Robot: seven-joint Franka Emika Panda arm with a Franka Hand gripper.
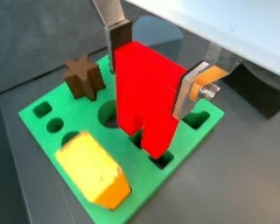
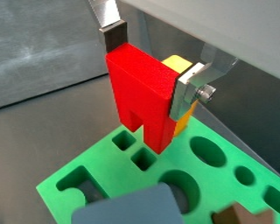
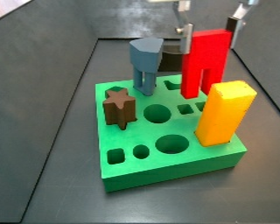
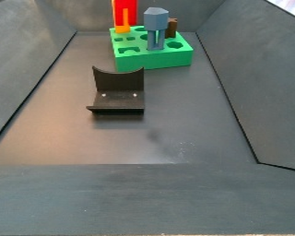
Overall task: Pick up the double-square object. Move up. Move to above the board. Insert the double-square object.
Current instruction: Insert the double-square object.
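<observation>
Yellow blk (image 1: 94, 169) beside hand-held (image 1: 154, 74) double-square object (image 1: 149, 92)

No readable text, labels, brands or numbers in any view — gripper (image 1: 154, 79), double-square object (image 1: 149, 92), board (image 3: 189, 162) and fixture (image 4: 117, 92) all show plain, unmarked surfaces.

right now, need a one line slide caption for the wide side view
Gripper lowers the red double-square object into the green board; fixture in front.
</observation>
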